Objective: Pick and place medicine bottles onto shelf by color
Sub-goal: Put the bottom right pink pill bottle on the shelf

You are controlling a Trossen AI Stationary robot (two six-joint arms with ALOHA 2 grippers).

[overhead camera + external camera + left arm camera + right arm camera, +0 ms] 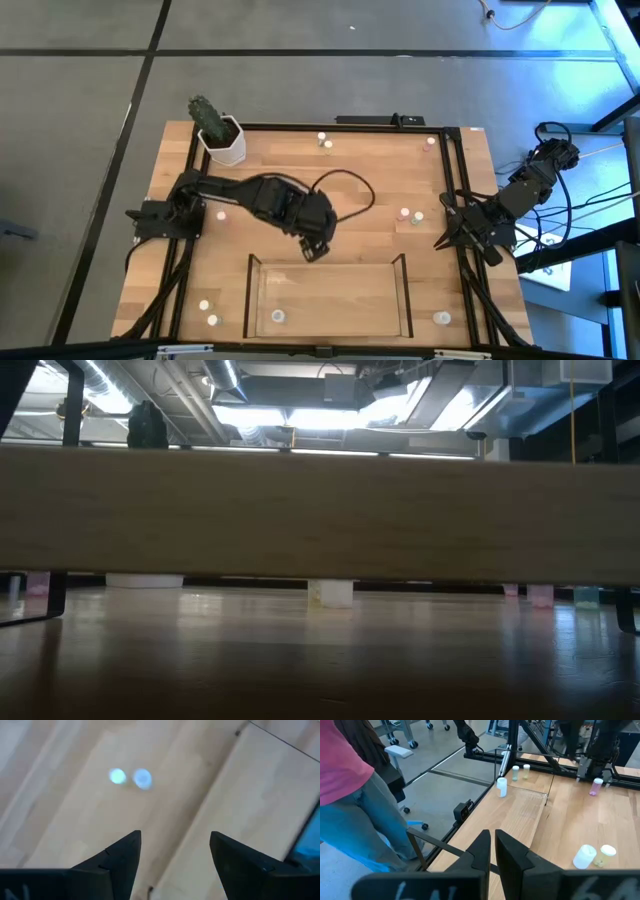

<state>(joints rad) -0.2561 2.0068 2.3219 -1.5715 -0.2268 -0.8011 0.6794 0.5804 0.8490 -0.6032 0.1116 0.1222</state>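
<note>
Left gripper (pixel 313 249) fingers released over shelf (pixel 255 300) rim | right gripper (pixel 449 236) clenched at table edge

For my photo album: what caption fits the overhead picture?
Left gripper hovers open by the shelf; right gripper waits shut at table's edge.

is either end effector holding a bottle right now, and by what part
Neither. The left end effector is open and empty by the shelf; the right end effector is shut on nothing.

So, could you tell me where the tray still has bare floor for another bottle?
Most of the shelf floor is bare: only one bottle stands in its near-left part. The middle and right side are free. The far rim is clear, with the open left gripper above it.
</note>
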